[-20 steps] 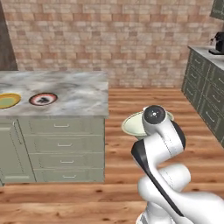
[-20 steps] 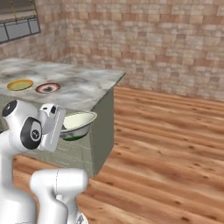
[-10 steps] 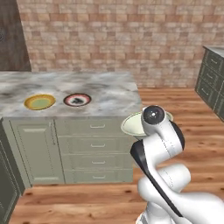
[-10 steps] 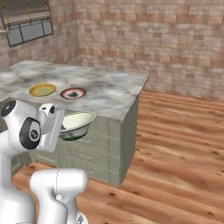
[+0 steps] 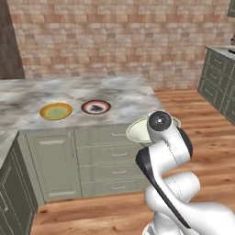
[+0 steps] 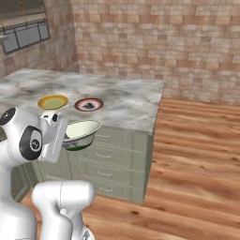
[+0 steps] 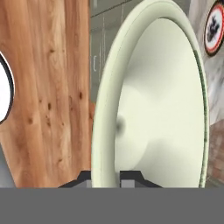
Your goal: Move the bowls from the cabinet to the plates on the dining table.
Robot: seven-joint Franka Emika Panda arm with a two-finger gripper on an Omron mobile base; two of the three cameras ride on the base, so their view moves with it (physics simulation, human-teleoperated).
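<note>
The table [image 5: 128, 98] is now viewed nearer; the cream bowl [image 7: 153, 100], empty, is pinched by the gripper [image 7: 106, 177]; both plates [image 5: 56, 111] at ten o'clock lie bare.

Left base view: from behind the arm, a bit to its left, looking forward and down at the dining table [image 5: 128, 98] and the brick wall [image 5: 119, 41] far behind it. Right base view: from behind the arm on its other side, looking at the same dining table [image 6: 136, 101] and the same brick wall [image 6: 154, 42], with more wood floor [image 6: 197, 154] on the right. Both plates [image 5: 75, 109] shared by these two views. Hand view: very close, rolled sideways, right up against the cream bowl [image 7: 162, 109], with the wood floor [image 7: 48, 87] beside it.
</note>
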